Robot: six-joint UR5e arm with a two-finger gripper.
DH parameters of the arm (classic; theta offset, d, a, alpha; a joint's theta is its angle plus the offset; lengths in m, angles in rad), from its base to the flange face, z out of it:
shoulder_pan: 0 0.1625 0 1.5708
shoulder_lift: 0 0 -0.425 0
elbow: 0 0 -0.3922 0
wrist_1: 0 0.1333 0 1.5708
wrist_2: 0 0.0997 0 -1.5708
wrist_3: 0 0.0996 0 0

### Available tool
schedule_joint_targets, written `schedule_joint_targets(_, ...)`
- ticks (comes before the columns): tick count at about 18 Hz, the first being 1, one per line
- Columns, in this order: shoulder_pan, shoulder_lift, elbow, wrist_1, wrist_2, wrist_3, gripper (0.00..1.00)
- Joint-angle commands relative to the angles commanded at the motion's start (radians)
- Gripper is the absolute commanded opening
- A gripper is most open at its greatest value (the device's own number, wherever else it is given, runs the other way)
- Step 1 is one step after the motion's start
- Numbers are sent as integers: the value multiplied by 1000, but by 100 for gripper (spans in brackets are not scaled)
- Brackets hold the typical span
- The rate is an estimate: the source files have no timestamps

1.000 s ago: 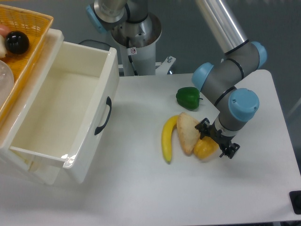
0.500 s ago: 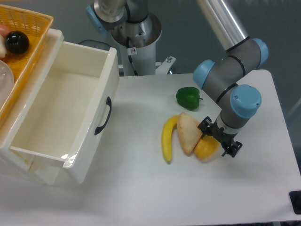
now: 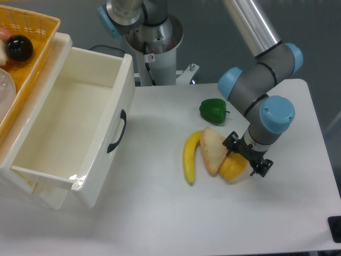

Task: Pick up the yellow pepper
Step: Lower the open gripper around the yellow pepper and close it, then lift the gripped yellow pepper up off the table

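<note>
Gripper [image 3: 246, 158] straddles the yellow pepper [image 3: 232, 167]; no writing is legible.

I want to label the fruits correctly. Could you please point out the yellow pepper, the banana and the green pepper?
yellow pepper [image 3: 232, 168]: fixed camera view, on its visible lower body below the gripper.
banana [image 3: 189, 157]: fixed camera view, on the middle of its curve.
green pepper [image 3: 213, 110]: fixed camera view, on its top surface.

The gripper [image 3: 246, 157] covers the pepper's [image 3: 232, 167] upper right. Finger contact cannot be confirmed. Far upper left, the basket [image 3: 32, 32] is cropped.
</note>
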Motion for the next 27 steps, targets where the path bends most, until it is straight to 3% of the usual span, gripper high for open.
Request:
schedule_joint_targets(6,0,-9,-3,3,-9,9,100)
schedule_joint_targets(9,0,-17,-2,5,-9,14,77)
schedule_joint_targets(12,2,-15,2,8,-9,14,46)
schedule_joint_targets(15,3,-15,11,9,-9,15,32)
schedule_joint_targets(21,6,3,54,-2,1,15,29)
schedule_joint_targets(25,14,21,115,-136,83,90,29)
schedule_joint_targets(27,17,21,147,-172,116,98,29)
